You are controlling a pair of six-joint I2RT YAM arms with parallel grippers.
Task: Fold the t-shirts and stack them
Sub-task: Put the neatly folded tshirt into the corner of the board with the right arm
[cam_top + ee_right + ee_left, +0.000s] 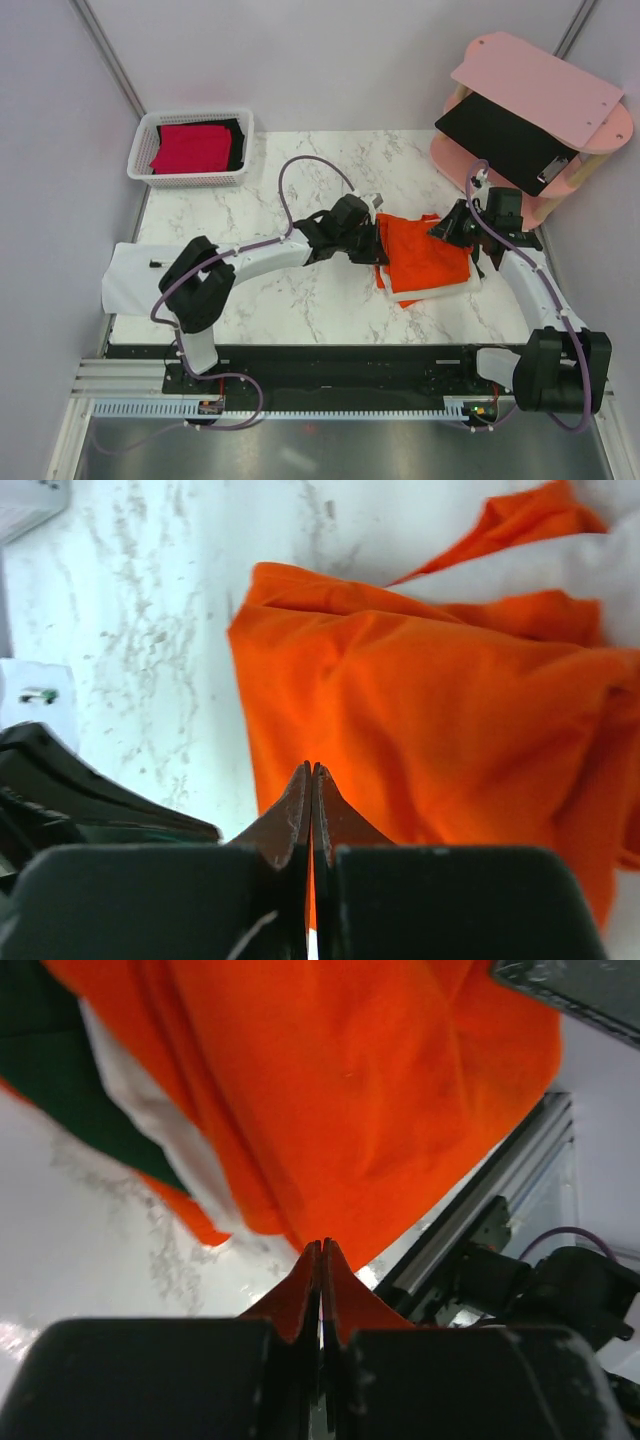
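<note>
A bright orange t-shirt (428,255) lies crumpled right of the table's middle, on a white layer (432,293). My left gripper (378,243) is at its left edge. In the left wrist view its jaws (321,1248) are shut, with the orange cloth (360,1090) running into the tips. My right gripper (447,230) is at the shirt's far right edge. In the right wrist view its jaws (311,770) are shut on the orange cloth (440,710) beside its left border. A crimson-red t-shirt (190,148) lies folded on a black one (236,135) in the basket.
The white basket (140,168) stands at the far left corner. A pink two-tier shelf (540,75) at the far right holds a flat black clipboard (505,140). A white sheet (130,280) lies at the near left. Grey walls close in both sides.
</note>
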